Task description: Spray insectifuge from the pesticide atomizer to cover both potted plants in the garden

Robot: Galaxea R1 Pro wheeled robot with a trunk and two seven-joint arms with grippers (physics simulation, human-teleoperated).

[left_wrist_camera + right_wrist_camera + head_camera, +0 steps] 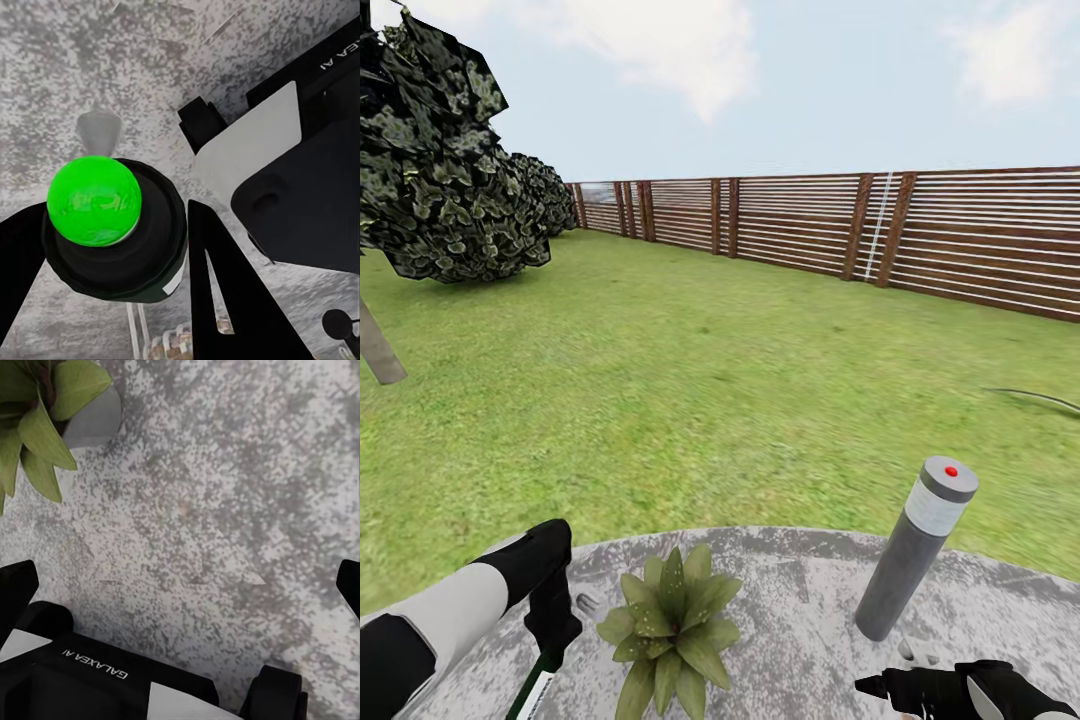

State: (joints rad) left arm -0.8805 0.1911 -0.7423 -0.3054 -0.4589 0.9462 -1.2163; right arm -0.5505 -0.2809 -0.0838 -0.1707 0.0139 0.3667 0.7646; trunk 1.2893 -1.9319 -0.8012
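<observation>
where readable, "galaxea ai", right gripper (pixel 180 577)

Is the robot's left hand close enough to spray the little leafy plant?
Probably yes. The left hand already grips the pesticide atomizer, right beside the potted plant on the grey patio, with nothing standing between them. Which way the nozzle points cannot be told.

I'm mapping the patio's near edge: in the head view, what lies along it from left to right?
Left gripper holding the atomizer → potted plant → bollard lamp → right gripper.
</observation>
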